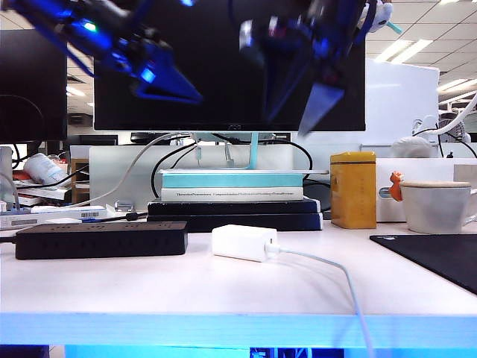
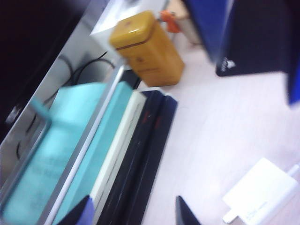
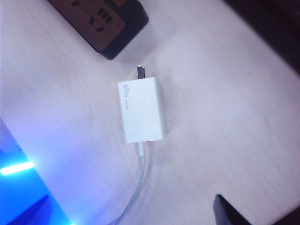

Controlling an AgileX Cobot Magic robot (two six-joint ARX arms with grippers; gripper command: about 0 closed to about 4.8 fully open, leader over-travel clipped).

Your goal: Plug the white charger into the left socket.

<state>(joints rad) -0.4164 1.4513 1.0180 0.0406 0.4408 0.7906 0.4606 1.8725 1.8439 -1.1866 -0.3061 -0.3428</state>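
Your right gripper (image 1: 298, 104) hangs released, jaws wide, above the white charger (image 1: 244, 242). Your left gripper (image 1: 168, 86) hovers high, holding nothing, jaws parted. The charger lies flat on the table (image 1: 223, 291), prongs toward the black power strip (image 1: 100, 239), unplugged.

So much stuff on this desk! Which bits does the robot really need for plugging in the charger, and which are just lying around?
Needed:
- white charger, lying flat on the desk, prongs unplugged
- black power strip with the left socket
- left gripper and right gripper, both raised above the desk, holding nothing

Just lying about:
- yellow tin
- beige cup
- stack of books
- monitor
- black mat
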